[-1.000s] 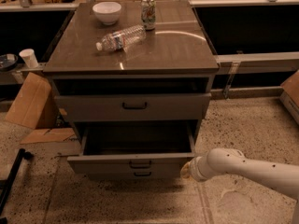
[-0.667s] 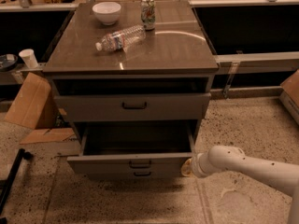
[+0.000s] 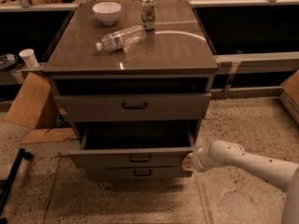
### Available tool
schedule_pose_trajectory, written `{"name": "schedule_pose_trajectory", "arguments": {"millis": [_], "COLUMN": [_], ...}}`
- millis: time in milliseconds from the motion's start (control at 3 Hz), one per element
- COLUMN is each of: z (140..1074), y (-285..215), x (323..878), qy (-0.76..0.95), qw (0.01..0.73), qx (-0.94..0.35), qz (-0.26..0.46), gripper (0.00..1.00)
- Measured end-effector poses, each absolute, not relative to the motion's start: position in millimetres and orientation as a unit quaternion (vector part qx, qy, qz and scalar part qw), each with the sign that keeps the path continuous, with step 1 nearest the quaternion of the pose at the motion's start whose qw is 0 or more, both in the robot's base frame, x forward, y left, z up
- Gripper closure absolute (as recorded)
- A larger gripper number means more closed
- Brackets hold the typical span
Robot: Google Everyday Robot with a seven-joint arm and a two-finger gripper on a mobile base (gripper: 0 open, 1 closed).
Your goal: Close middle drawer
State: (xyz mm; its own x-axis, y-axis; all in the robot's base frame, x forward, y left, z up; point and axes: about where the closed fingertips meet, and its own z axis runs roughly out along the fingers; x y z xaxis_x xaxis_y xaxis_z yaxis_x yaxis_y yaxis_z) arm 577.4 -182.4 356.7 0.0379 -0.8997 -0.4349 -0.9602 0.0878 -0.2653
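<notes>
The middle drawer [image 3: 133, 157] of a grey-brown cabinet stands pulled out, its inside dark and empty, a small dark bar handle [image 3: 140, 158] at the centre of its front. The uppermost drawer [image 3: 133, 107] is slightly out above it. The lowest drawer [image 3: 140, 173] is in, below it. My gripper [image 3: 188, 163], at the end of a white arm [image 3: 243, 162] coming from the right, is at the right end of the middle drawer's front, against or very close to it.
On the cabinet top [image 3: 177, 50] lie a white bowl [image 3: 107, 12], a soda can [image 3: 148, 13] and a plastic bottle [image 3: 120, 38] on its side. Cardboard [image 3: 29, 101] leans at the left. A white cup [image 3: 29, 58] stands on a shelf at left. Speckled floor lies in front.
My arm has moved slightly toward the cabinet, with the gripper still at the drawer's right end. The drawer looks slightly further in than before.
</notes>
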Motion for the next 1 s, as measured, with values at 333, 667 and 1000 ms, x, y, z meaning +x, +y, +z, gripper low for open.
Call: {"name": "schedule_pose_trajectory", "arguments": {"millis": [333,667,1000], "z": [355.9,356.5,357.0], "y": [-183.7,-182.9,-182.4], "x": [588.6,596.4,597.6], "qy": [0.693,0.693,0.692], "qw": [0.262,0.266,0.267], "qx": [-0.668,-0.667,-0.667], "qz": [0.063,0.067,0.067], "gripper": [0.83,0.52,0.29]}}
